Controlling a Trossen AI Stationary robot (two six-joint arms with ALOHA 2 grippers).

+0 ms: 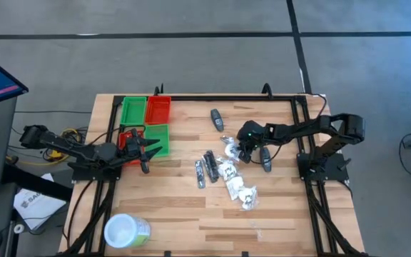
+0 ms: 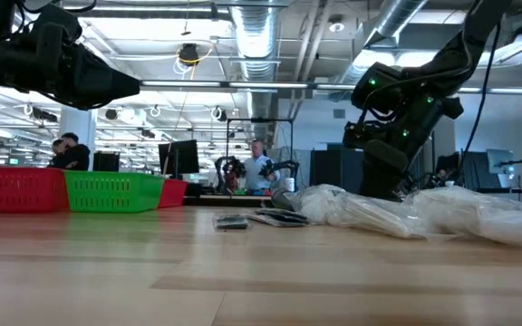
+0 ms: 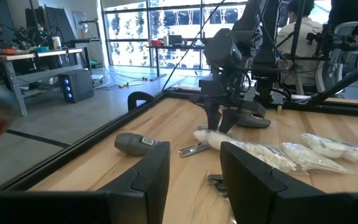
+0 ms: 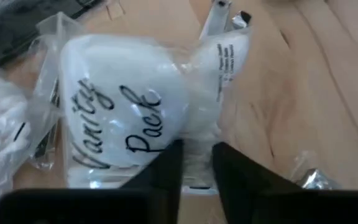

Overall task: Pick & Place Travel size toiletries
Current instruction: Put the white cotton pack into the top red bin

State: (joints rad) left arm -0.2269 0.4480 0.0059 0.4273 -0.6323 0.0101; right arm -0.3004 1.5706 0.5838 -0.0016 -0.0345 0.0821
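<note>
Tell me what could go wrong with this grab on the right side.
The right gripper is pinching only the crinkly edge of the Vanity Pack packet, so the film may slip out or tear on the lift. Other wrapped packets lie against it and could be dragged along. A dark oval bottle sits just beside the gripper and might get knocked. The left gripper waits open by the bins.

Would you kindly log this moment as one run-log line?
right claw: pinching Vanity Pack packet | left claw: waiting over bins, empty
</note>
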